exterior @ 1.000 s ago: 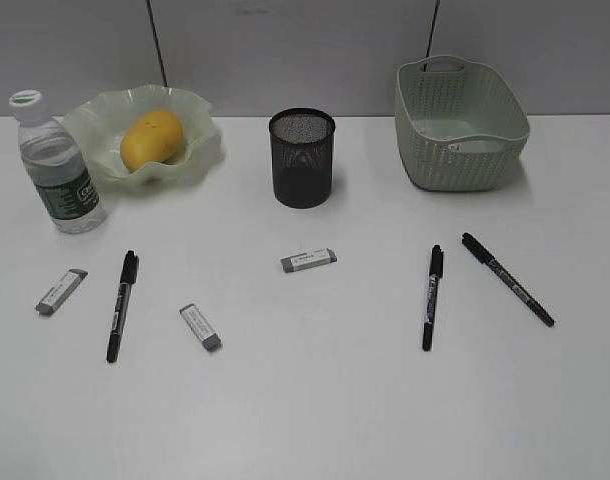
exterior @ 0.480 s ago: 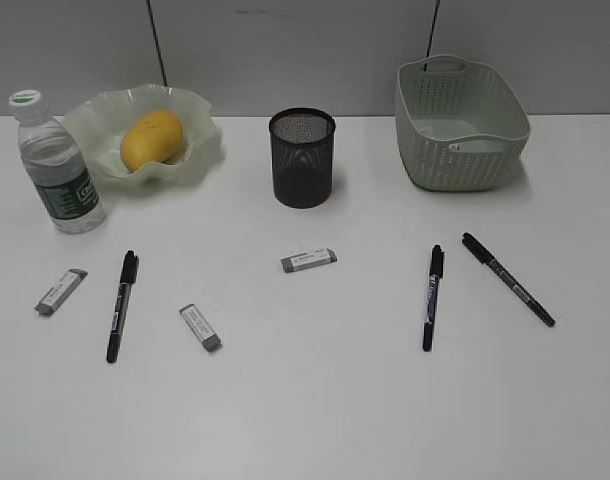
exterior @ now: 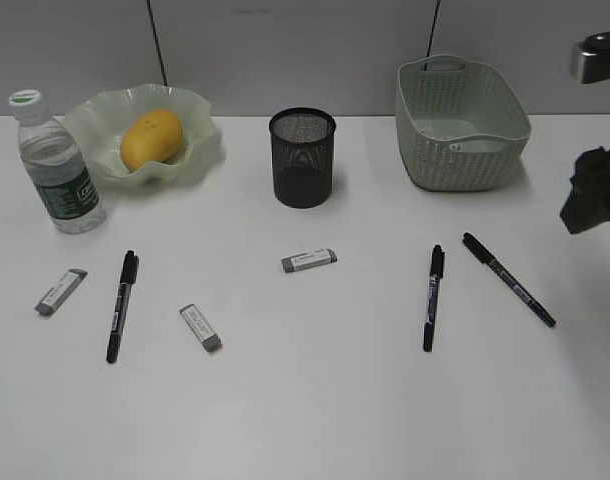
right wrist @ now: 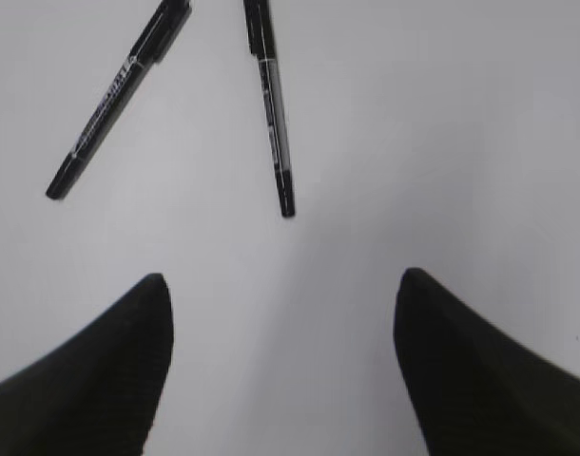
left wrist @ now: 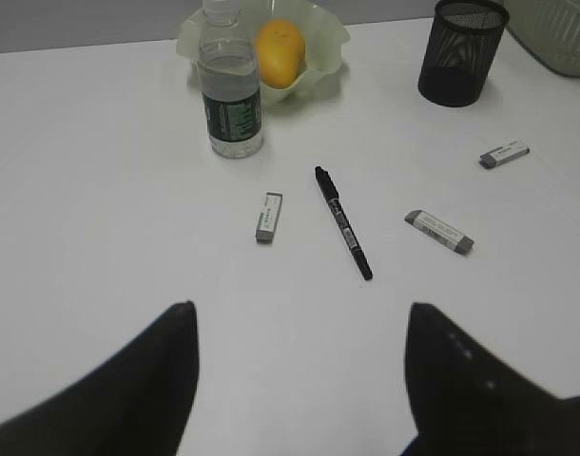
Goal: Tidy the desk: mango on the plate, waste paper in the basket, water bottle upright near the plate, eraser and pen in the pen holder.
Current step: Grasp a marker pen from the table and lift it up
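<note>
The yellow mango (exterior: 150,139) lies in the wavy green plate (exterior: 200,150), with the water bottle (exterior: 57,165) upright beside it. The black mesh pen holder (exterior: 302,158) stands mid-desk and the green basket (exterior: 460,125) at the back right. Three erasers (exterior: 61,291) (exterior: 201,327) (exterior: 309,260) and three black pens (exterior: 122,304) (exterior: 432,296) (exterior: 508,278) lie loose. Waste paper is out of view. My left gripper (left wrist: 298,309) hangs open above bare desk, short of the left pen (left wrist: 343,222). My right gripper (right wrist: 282,275) is open and empty near two pens (right wrist: 272,104) (right wrist: 119,95).
The right arm (exterior: 591,195) hangs at the right edge, right of the basket and pens. A grey wall runs behind the white desk (exterior: 315,400). The front half of the desk shows bare white surface.
The right arm has come into the exterior view at the right edge. The objects on the desk have not moved.
</note>
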